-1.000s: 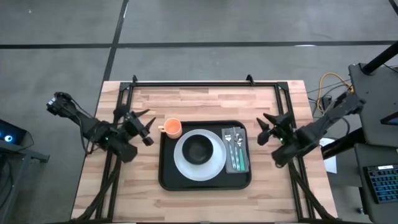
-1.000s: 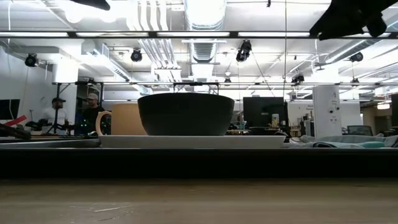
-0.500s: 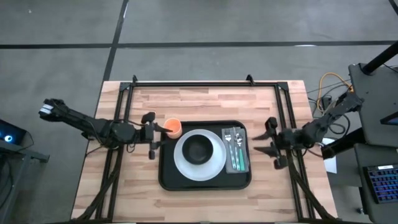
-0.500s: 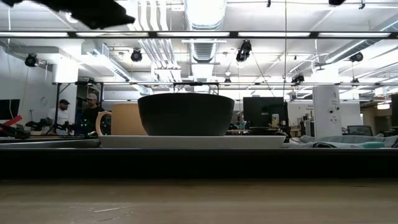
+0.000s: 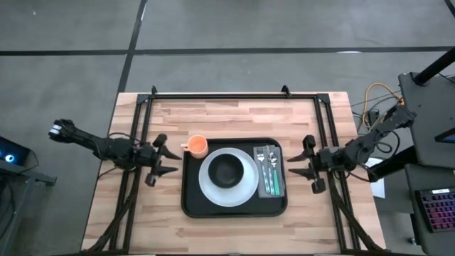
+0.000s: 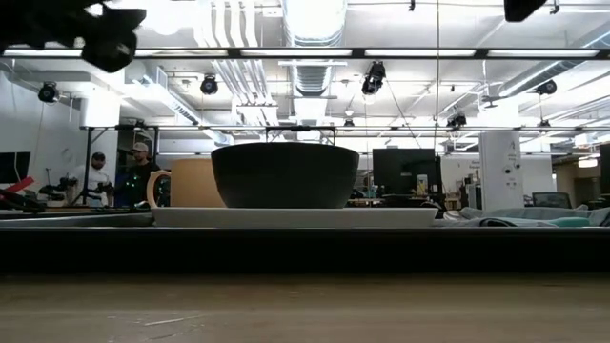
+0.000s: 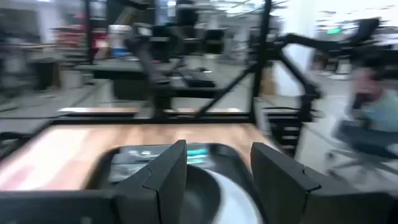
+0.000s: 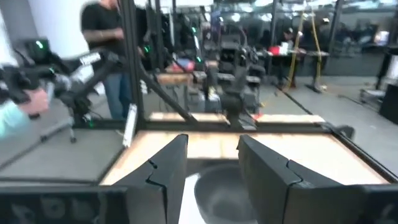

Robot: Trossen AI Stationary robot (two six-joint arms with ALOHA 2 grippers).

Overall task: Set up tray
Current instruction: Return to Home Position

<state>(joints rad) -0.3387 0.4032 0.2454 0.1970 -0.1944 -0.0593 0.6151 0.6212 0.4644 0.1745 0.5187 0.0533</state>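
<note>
The black tray [image 5: 195, 203] lies mid-table and carries a white plate [image 5: 245, 188] with a black bowl [image 5: 227, 171], a grey napkin [image 5: 279, 186] with cutlery [image 5: 268, 167], and an orange cup [image 5: 197, 146] in its far-left corner. In the low view the bowl [image 6: 284, 174] stands on the plate [image 6: 295, 216], the cup [image 6: 188, 183] beside it. My left gripper [image 5: 169, 162] is open just left of the tray, pointing at it. My right gripper [image 5: 293, 167] is open just right of the tray. The wrist views show each gripper open: left gripper [image 7: 217, 171], right gripper [image 8: 214, 162].
A black metal frame [image 5: 217, 95] runs along the table's far edge and down both sides. Bare wood [image 5: 234, 117] lies between frame and tray, and more along the near edge [image 5: 234, 235]. People stand in the room beyond the table [image 6: 143, 171].
Both arms have swung down from tilted poses to lie level, their fingers pointing at the tray from either side. The left gripper reached toward the cup, then drew back slightly toward the table's left edge. The right gripper moved a little nearer the tray. Nothing on the tray has moved.
</note>
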